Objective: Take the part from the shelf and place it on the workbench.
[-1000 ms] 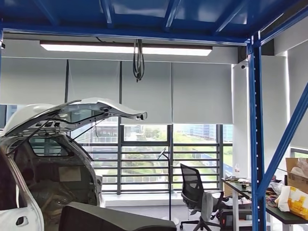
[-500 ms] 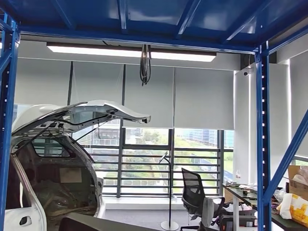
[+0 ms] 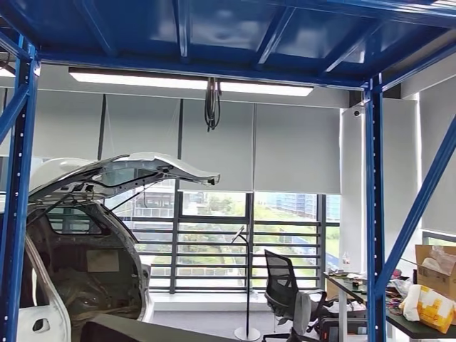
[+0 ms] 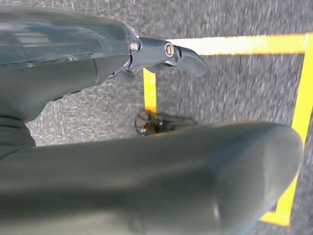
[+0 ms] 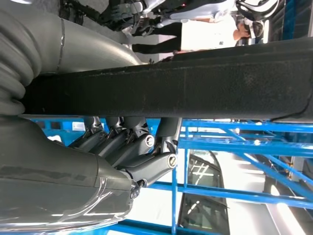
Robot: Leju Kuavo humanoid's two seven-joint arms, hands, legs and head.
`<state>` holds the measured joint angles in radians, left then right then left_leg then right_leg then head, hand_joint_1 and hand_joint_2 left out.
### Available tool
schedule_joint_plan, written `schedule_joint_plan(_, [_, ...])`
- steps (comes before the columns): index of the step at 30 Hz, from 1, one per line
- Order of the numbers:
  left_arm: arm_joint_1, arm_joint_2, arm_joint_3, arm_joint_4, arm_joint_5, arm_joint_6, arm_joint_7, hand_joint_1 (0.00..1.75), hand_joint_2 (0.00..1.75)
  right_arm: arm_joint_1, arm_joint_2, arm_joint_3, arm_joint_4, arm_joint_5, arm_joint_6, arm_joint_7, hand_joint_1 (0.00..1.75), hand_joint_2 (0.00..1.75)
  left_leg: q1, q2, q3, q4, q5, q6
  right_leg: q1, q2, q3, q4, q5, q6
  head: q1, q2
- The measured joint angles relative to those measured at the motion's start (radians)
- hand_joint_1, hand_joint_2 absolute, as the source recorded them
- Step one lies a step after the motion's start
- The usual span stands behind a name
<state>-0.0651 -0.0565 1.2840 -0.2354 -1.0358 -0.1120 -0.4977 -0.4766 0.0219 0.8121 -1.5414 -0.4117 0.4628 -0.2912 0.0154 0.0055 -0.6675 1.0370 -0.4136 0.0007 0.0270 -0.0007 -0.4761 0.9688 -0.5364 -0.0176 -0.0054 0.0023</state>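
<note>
One long black flat panel part (image 5: pixel 221 81), right hand (image 5: pixel 122 147) fingers wrapped round it; keeping it upright, carrying slowly toward workbench.

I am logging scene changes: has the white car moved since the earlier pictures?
No. The white car keeps its place against the window railing; the whole picture shifted, so the camera moved.

Black part (image 5: pixel 221 81) (blue shelf frame (image 3: pixel 375 214))
</note>
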Motion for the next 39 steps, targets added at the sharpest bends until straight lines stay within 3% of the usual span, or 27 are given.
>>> schedule_joint_plan(2, [0.002,0.001,-0.003,0.0,-0.005,0.001,0.001,0.0,1.75,0.002,0.0,-0.001,-0.003,0.0,-0.002,-0.002,1.75,1.75,0.001,-0.002,-0.015,0.044,-0.062,-0.006,-0.006,-0.004,-0.015,-0.017,0.03,-0.01,0.0,0.0])
schedule_joint_plan(4, [0.002,0.003,-0.005,0.0,-0.009,0.004,0.002,0.0,1.75,0.004,-0.001,-0.001,-0.004,-0.001,-0.003,-0.005,1.75,1.75,0.004,-0.003,-0.037,0.151,-0.157,-0.014,-0.007,-0.007,-0.04,-0.016,0.05,-0.014,0.0,0.0])
schedule_joint_plan(5, [0.002,0.005,-0.006,0.0,-0.011,0.006,0.002,0.0,1.75,0.006,-0.001,-0.002,-0.004,-0.001,-0.004,-0.006,1.75,1.75,0.006,-0.003,-0.043,0.205,-0.184,-0.019,-0.008,-0.008,-0.054,-0.014,0.059,-0.012,0.0,0.0])
schedule_joint_plan(6, [0.001,0.007,-0.006,0.0,-0.012,0.007,0.001,0.0,1.75,0.008,-0.002,-0.002,-0.004,-0.001,-0.004,-0.006,1.75,1.75,0.008,-0.003,-0.04,0.24,-0.188,-0.024,-0.01,-0.009,-0.069,-0.01,0.067,-0.009,0.0,0.0])
schedule_joint_plan(7, [0.001,0.009,-0.007,0.0,-0.012,0.008,0.001,0.0,1.75,0.009,-0.003,-0.002,-0.004,-0.001,-0.004,-0.007,1.75,1.75,0.011,-0.003,-0.025,0.247,-0.172,-0.03,-0.013,-0.01,-0.085,-0.004,0.075,-0.005,0.0,0.0])
schedule_joint_plan(9, [-0.001,0.01,-0.009,0.0,-0.012,0.008,0.001,0.0,1.75,0.009,-0.004,-0.003,-0.004,-0.001,-0.004,-0.007,1.75,1.75,0.022,-0.002,0.051,0.165,-0.125,-0.046,-0.021,-0.01,-0.121,0.019,0.084,0.006,0.0,0.0])
schedule_joint_plan(10, [-0.002,0.01,-0.01,0.0,-0.013,0.008,0.0,0.0,1.75,0.009,-0.004,-0.004,-0.005,-0.001,-0.004,-0.008,1.75,1.75,0.025,-0.004,0.095,0.102,-0.119,-0.051,-0.023,-0.01,-0.14,0.036,0.085,0.012,0.001,0.0])
schedule_joint_plan(12, [-0.006,0.01,-0.013,0.0,-0.014,0.008,-0.003,0.0,1.75,0.008,-0.004,-0.007,-0.009,0.0,-0.004,-0.009,1.75,1.75,0.026,-0.008,0.146,0.019,-0.138,-0.044,-0.023,-0.009,-0.168,0.066,0.09,0.024,0.001,0.0])
schedule_joint_plan(15, [-0.007,0.011,-0.015,0.0,-0.017,0.008,-0.008,0.0,1.75,0.007,-0.005,-0.01,-0.012,0.0,-0.004,-0.011,1.75,1.75,0.019,-0.008,0.14,0.006,-0.141,-0.01,-0.027,-0.008,-0.185,0.078,0.101,0.042,0.0,0.0])
schedule_joint_plan(16, [-0.007,0.011,-0.017,0.0,-0.018,0.008,-0.01,0.0,1.75,0.006,-0.005,-0.011,-0.013,0.0,-0.004,-0.01,1.75,1.75,0.018,-0.006,0.132,0.006,-0.133,0.001,-0.029,-0.007,-0.191,0.09,0.083,0.046,0.0,0.0])
schedule_joint_plan(17, [-0.007,0.012,-0.019,0.0,-0.02,0.008,-0.011,0.0,1.75,0.005,-0.005,-0.013,-0.014,0.0,-0.004,-0.01,1.75,1.75,0.018,-0.004,0.123,0.005,-0.123,0.011,-0.031,-0.006,-0.201,0.121,0.048,0.05,0.0,0.0])
schedule_joint_plan(20, [-0.009,0.015,-0.022,0.0,-0.022,0.01,-0.012,0.0,1.75,0.004,-0.005,-0.017,-0.017,-0.001,-0.004,-0.009,1.75,1.75,0.009,-0.001,0.09,0.005,-0.095,0.027,-0.032,-0.004,-0.238,0.298,-0.085,0.056,0.0,0.0])
schedule_joint_plan(21, [-0.009,0.016,-0.022,0.0,-0.023,0.011,-0.012,0.0,1.75,0.004,-0.005,-0.017,-0.018,-0.001,-0.004,-0.009,1.75,1.75,0.004,0.0,0.079,0.005,-0.086,0.029,-0.032,-0.004,-0.239,0.342,-0.099,0.055,0.0,0.0])
schedule_joint_plan(22, [-0.009,0.016,-0.022,0.0,-0.023,0.013,-0.012,0.0,1.75,0.004,-0.005,-0.017,-0.018,-0.001,-0.004,-0.009,1.75,1.75,-0.001,0.0,0.067,0.005,-0.077,0.031,-0.03,-0.004,-0.226,0.356,-0.094,0.051,0.0,0.0])
schedule_joint_plan(23, [-0.009,0.016,-0.023,0.0,-0.023,0.014,-0.012,0.0,1.75,0.003,-0.005,-0.018,-0.019,-0.001,-0.003,-0.01,1.75,1.75,-0.005,0.001,0.056,0.005,-0.067,0.032,-0.027,-0.003,-0.196,0.333,-0.073,0.044,0.0,0.0])
schedule_joint_plan(25, [-0.009,0.016,-0.023,0.0,-0.023,0.015,-0.013,0.0,1.75,-0.002,-0.005,-0.018,-0.024,0.0,0.0,-0.01,1.75,1.75,-0.01,0.0,0.036,0.006,-0.049,0.032,-0.013,0.0,-0.094,0.197,-0.03,0.02,0.0,0.0])
schedule_joint_plan(27, [-0.008,0.015,-0.023,0.0,-0.023,0.015,-0.015,0.0,1.75,-0.013,-0.004,-0.018,-0.031,0.0,0.004,-0.012,1.75,1.75,-0.01,0.0,0.025,0.004,-0.032,0.027,0.003,0.002,-0.003,0.055,-0.026,-0.001,0.0,0.0])
schedule_joint_plan(28, [-0.008,0.015,-0.023,0.0,-0.023,0.015,-0.017,0.0,1.75,-0.018,-0.004,-0.018,-0.033,0.0,0.005,-0.012,1.75,1.75,-0.007,0.0,0.023,0.001,-0.023,0.021,0.008,0.003,0.018,0.018,-0.029,-0.006,0.0,0.0])
schedule_joint_plan(30, [-0.008,0.015,-0.023,0.0,-0.024,0.014,-0.019,0.0,1.75,-0.023,-0.004,-0.018,-0.034,0.0,0.007,-0.013,1.75,1.75,0.0,0.0,0.019,-0.006,-0.008,0.011,0.011,0.001,0.022,-0.01,-0.014,-0.01,0.0,0.0])
schedule_joint_plan(31, [-0.008,0.016,-0.023,0.0,-0.024,0.014,-0.02,0.0,1.75,-0.025,-0.004,-0.018,-0.034,0.0,0.008,-0.013,1.75,1.75,0.001,-0.001,0.015,-0.005,-0.017,0.007,0.01,-0.001,0.018,-0.019,0.001,-0.014,0.0,0.0])
schedule_joint_plan(33, [-0.007,0.016,-0.023,0.0,-0.024,0.012,-0.024,0.0,1.75,-0.028,-0.002,-0.018,-0.033,0.0,0.009,-0.014,1.75,1.75,0.001,-0.003,-0.004,0.045,-0.085,0.002,0.005,-0.007,-0.001,-0.032,0.03,-0.022,0.0,0.0])
schedule_joint_plan(35, [-0.007,0.017,-0.023,0.0,-0.024,0.011,-0.028,0.0,1.75,-0.028,0.0,-0.017,-0.032,0.0,0.011,-0.013,1.75,1.75,0.003,-0.003,-0.033,0.162,-0.168,-0.005,0.005,-0.009,-0.03,-0.027,0.047,-0.024,0.001,0.0])
schedule_joint_plan(36, [-0.007,0.018,-0.023,0.0,-0.025,0.011,-0.03,0.0,1.75,-0.026,0.0,-0.017,-0.031,0.0,0.013,-0.013,1.75,1.75,0.005,-0.003,-0.044,0.221,-0.181,-0.009,0.004,-0.01,-0.044,-0.024,0.054,-0.022,0.001,0.0])
schedule_joint_plan(38, [-0.006,0.019,-0.023,0.0,-0.025,0.012,-0.033,0.0,1.75,-0.024,0.001,-0.016,-0.027,0.0,0.016,-0.013,1.75,1.75,0.011,-0.003,-0.032,0.261,-0.138,-0.022,-0.001,-0.013,-0.076,-0.011,0.068,-0.014,0.001,0.0])
schedule_joint_plan(39, [-0.006,0.019,-0.023,0.0,-0.025,0.012,-0.034,0.0,1.75,-0.024,0.001,-0.015,-0.026,0.0,0.017,-0.013,1.75,1.75,0.016,-0.003,-0.003,0.231,-0.106,-0.029,-0.005,-0.014,-0.092,-0.001,0.073,-0.009,0.0,0.0])
